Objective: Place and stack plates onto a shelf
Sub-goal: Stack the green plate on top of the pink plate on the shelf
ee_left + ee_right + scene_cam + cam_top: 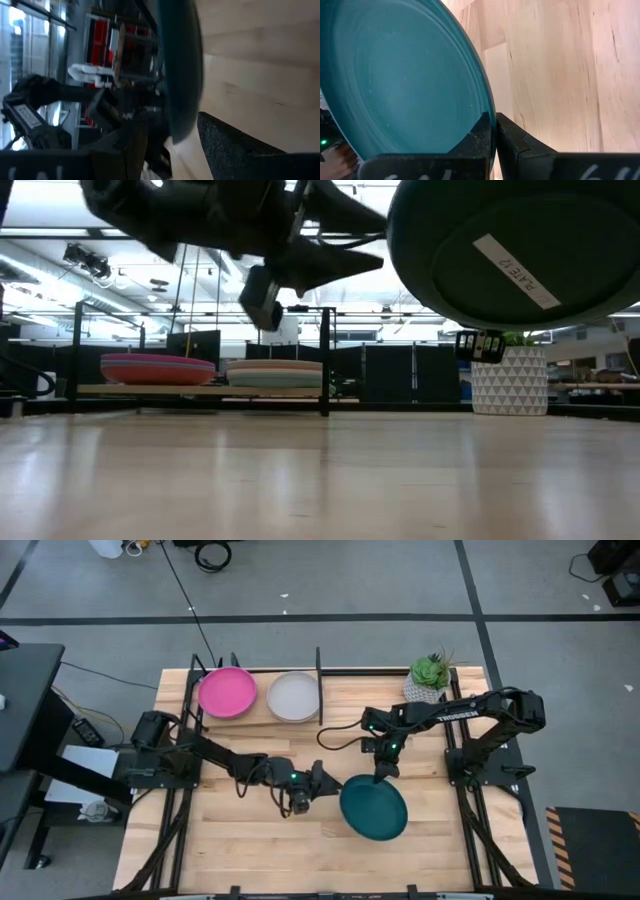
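- At centre of the overhead frame we see a round, matte dark teal plate held clear of the pale wood worktop; the level view shows its underside high in the upper right, with a white label stuck across it.
- The right claw meets the plate at its upper rim in the overhead frame. In its own wrist picture the two dark fingers sit pinched together on the rim, clamped on the plate.
- The left claw reaches in from the left of the overhead frame to the plate's left edge. In the left wrist picture the rim stands between its fingers; we cannot tell whether they press on it.
- Along the top of the worktop stands the low shelf of thin black rods with a pale plank. To the left of its black upright divider sit two stacks: one topped by a round magenta plate, and to its right one topped by a grey-white plate.
- The level view shows more plates beneath each of these two, their colours hard to read.
- At upper right of the overhead frame, a small green plant in a white patterned pot stands just beside the right arm.
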Robot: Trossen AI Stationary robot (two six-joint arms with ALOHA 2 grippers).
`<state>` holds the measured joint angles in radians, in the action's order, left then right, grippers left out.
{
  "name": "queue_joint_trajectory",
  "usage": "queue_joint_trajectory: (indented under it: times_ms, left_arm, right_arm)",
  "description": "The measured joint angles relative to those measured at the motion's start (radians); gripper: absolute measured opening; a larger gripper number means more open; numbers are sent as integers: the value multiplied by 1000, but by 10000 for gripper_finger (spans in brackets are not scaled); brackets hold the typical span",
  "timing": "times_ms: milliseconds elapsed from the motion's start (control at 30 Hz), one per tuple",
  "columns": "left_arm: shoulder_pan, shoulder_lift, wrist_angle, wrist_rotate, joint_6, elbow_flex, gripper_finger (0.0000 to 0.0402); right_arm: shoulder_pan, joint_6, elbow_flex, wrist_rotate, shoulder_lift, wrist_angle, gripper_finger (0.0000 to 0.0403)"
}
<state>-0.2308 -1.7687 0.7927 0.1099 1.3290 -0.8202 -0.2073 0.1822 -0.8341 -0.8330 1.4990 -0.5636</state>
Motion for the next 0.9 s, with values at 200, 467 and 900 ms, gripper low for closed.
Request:
queue_joint_trajectory:
  times_ms: [200, 467, 900]
  left_arm:
    - [47, 0, -88, -189, 4, -65, 180]
    - [80, 0, -162, -321, -1, -101, 180]
    - [84, 0, -190, -357, -61, -101, 180]
  right_arm:
    - [-6, -8, 0, -2, 0, 3, 18]
    - [-20, -31, 0, -7, 0, 3, 18]
    - [-51, 58, 0, -7, 0, 139, 18]
